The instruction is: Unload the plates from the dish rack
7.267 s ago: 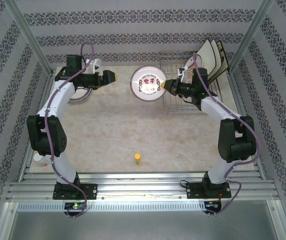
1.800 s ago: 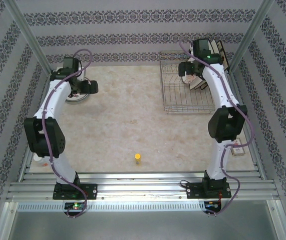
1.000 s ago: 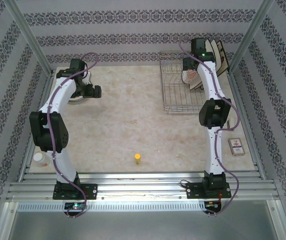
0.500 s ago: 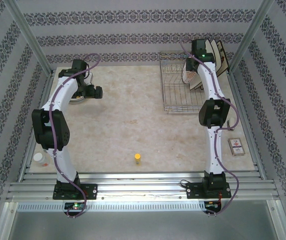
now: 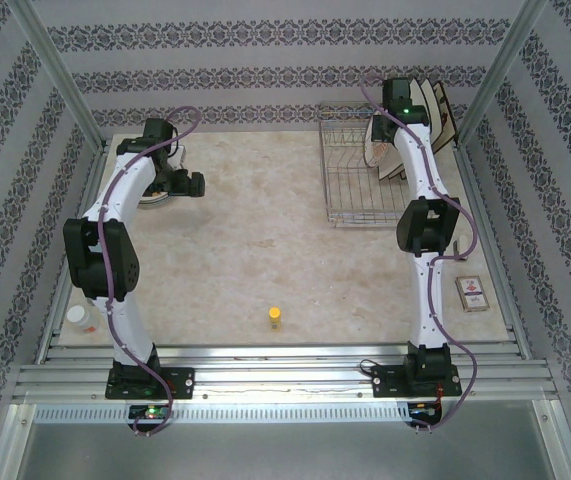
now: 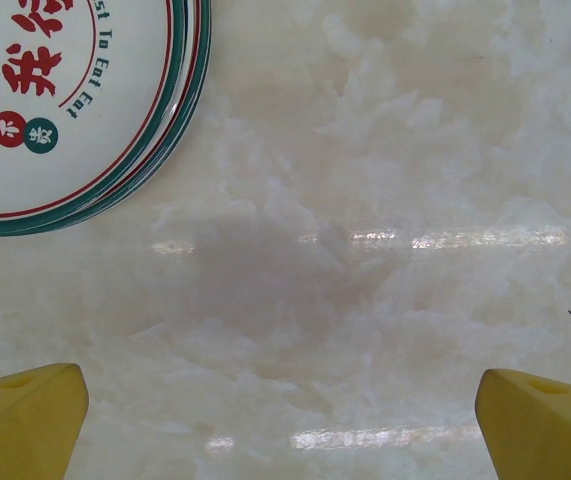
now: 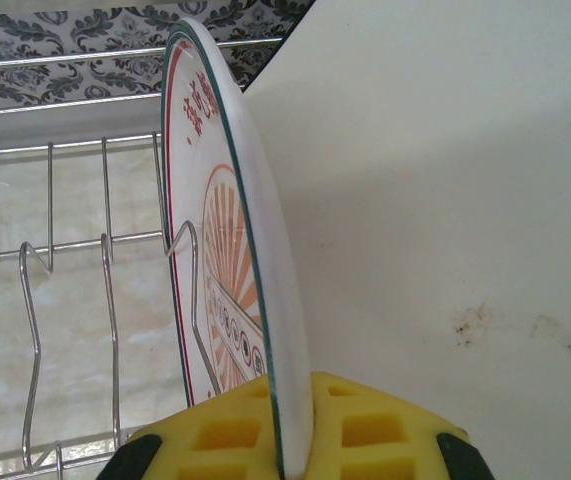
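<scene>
a round plate [image 5: 374,150] stands in the dish rack [image 5: 350,195].

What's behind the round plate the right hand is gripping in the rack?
The plain white back of a large plate stands just behind the round plate. Anything beyond it is covered.

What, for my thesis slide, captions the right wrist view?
Right end effector shut on round plate standing in dish rack.
</scene>
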`<state>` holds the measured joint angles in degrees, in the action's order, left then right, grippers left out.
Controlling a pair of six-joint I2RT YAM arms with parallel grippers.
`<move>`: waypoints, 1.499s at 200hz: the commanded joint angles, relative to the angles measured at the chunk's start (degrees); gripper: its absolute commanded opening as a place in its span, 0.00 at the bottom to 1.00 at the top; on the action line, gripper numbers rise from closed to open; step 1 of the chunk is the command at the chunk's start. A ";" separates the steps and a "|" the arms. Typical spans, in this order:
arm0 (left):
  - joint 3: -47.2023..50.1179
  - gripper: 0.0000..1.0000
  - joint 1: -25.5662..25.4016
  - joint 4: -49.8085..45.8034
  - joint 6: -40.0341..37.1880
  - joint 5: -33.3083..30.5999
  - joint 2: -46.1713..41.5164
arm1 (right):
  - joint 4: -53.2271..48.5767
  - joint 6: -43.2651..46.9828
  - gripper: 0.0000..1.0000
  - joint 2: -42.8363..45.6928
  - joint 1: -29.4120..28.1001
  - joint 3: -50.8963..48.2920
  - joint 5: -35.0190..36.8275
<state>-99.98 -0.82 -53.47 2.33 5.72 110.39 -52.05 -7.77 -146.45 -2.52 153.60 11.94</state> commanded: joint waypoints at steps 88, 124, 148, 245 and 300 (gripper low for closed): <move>-1.03 1.00 -0.67 -2.13 -1.05 1.13 2.37 | -4.76 1.88 0.00 19.00 -3.79 -3.53 3.22; -0.79 1.00 -0.72 -2.11 -1.27 1.16 2.16 | -4.10 2.80 0.00 28.44 -6.11 -11.99 1.97; -0.13 1.00 -0.76 -1.90 -1.27 1.29 1.94 | -2.74 1.35 0.00 33.72 -7.15 -17.95 -1.33; -2.71 1.00 -1.07 -3.63 -1.36 1.74 1.86 | 32.37 -17.61 0.00 54.63 -3.12 -64.20 -47.16; -2.62 1.00 -1.11 -3.20 -1.62 -1.22 0.70 | 64.02 -34.05 0.00 56.42 -0.63 -88.75 -63.93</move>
<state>-101.16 -1.45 -54.74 1.85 6.55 112.46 -8.32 -32.18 -91.57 -2.94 70.22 -40.16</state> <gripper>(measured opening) 0.998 0.069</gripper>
